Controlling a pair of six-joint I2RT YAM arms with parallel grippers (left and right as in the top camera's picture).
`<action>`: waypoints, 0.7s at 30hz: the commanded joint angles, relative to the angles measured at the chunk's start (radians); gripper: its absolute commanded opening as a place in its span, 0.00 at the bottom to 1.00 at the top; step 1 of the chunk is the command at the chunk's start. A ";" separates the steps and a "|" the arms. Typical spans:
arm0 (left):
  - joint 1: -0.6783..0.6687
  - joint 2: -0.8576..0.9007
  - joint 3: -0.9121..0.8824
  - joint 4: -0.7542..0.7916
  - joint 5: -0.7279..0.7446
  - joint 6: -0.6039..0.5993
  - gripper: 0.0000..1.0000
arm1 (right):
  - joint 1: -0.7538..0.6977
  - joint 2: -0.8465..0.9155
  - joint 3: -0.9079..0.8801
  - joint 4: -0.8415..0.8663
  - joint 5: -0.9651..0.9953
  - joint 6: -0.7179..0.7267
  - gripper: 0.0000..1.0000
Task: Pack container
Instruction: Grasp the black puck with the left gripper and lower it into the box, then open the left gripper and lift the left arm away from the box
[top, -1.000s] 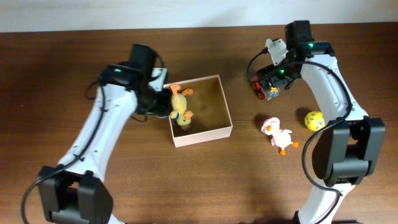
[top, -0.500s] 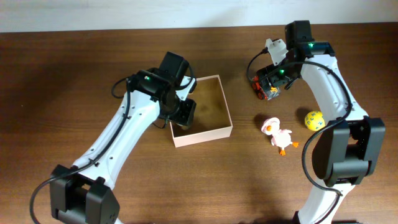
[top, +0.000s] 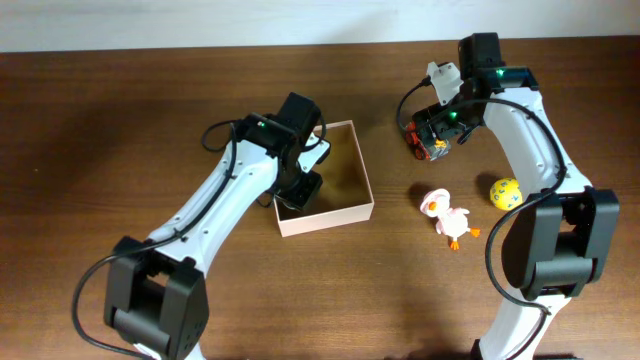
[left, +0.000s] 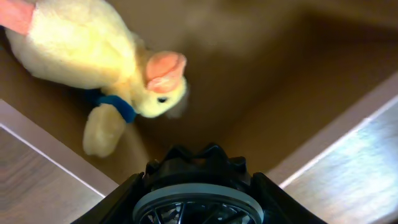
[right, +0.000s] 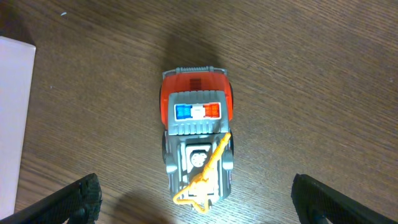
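Observation:
The container, a square cream-walled box with a tan inside, sits at mid-table. My left gripper reaches down into its left half. In the left wrist view a yellow plush duck with an orange beak and blue collar lies on the container's floor by the cream wall, apart from my jaws, which are closed on a round black thing. The overhead view hides the duck under the arm. My right gripper is wide open, hovering over a red and grey toy car, also in the overhead view.
A pink and white toy duck and a yellow ball lie on the wooden table right of the container. The container's right half shows bare cardboard. The table's back edge meets a pale wall.
My left arm swung right from the container's left wall to over its inside, carrying a round black thing in. The overhead view no longer shows the duck. The right arm has not moved.

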 joint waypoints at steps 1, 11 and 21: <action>0.000 0.018 0.018 0.000 -0.042 0.052 0.46 | 0.005 -0.004 -0.001 -0.001 -0.012 -0.003 0.99; 0.000 0.040 0.018 0.015 -0.042 0.077 0.47 | 0.005 -0.004 -0.001 -0.001 -0.012 -0.003 0.99; 0.000 0.043 0.018 0.011 -0.042 0.077 0.56 | 0.005 -0.004 -0.001 -0.001 -0.012 -0.003 0.99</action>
